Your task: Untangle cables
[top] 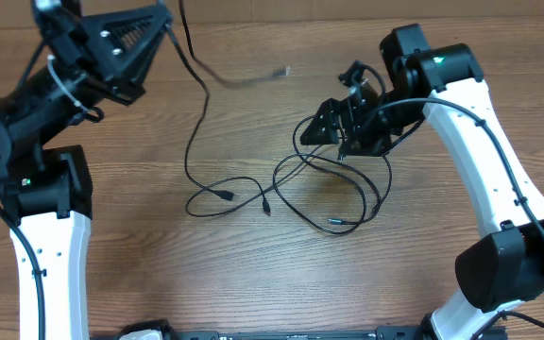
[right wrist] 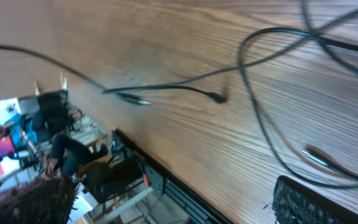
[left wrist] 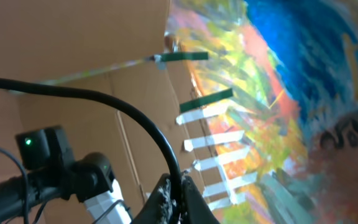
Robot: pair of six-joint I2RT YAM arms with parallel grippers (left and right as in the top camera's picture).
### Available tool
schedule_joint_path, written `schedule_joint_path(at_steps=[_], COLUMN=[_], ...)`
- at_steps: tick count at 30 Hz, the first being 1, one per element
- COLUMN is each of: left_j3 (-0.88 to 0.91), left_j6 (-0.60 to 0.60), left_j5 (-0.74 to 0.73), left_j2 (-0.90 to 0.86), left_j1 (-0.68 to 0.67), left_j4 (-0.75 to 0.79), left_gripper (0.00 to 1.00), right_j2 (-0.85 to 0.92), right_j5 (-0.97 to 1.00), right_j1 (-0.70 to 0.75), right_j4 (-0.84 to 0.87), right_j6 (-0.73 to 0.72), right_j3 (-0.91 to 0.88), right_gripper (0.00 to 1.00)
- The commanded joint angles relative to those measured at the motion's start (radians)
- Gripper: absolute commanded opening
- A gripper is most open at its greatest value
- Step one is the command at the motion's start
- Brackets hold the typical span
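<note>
A wooden table [top: 253, 274], a taped cardboard panel [left wrist: 73, 37] and a colourful mural [left wrist: 303, 74] show.

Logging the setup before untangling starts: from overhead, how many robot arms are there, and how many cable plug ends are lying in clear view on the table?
Robot arms: 2, left arm and right arm
Plug ends on the table: 3
Total: 5

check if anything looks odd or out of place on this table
Yes. The cables lie in a crossed knot right of centre on the table, under the right arm. One strand rises off the table into the shut left tool, and a blurred plug end nearby seems to hang in the air.
</note>
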State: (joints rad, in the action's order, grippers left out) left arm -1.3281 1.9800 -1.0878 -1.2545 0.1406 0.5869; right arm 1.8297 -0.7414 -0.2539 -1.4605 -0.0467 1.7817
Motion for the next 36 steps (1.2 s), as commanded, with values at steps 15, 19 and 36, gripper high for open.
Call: schedule_joint_path(at_steps=[15,19,36], left_j3=[-0.012,-0.012,-0.143], left_j6=[-0.008,0.011,0.104], left_j5=[0.235,0.277,0.587], left_j2=[0.006,0.005,0.006], left_j1=[-0.048,-0.049,-0.161], left_j4=[-0.025,-0.061,0.043], left_gripper=[0.04,0.04,0.04], right_j2=[-0.001,-0.010,-0.027], right_j5=[-0.013,-0.012,0.060], right_j1=[-0.214,-0.230,-0.260], right_j4=[0.126,0.161,0.237], right_j6=[-0.058,-0.057,-0.102], right_j3=[0.005,0.005,0.005], right_gripper=[1.00,1.00,1.00])
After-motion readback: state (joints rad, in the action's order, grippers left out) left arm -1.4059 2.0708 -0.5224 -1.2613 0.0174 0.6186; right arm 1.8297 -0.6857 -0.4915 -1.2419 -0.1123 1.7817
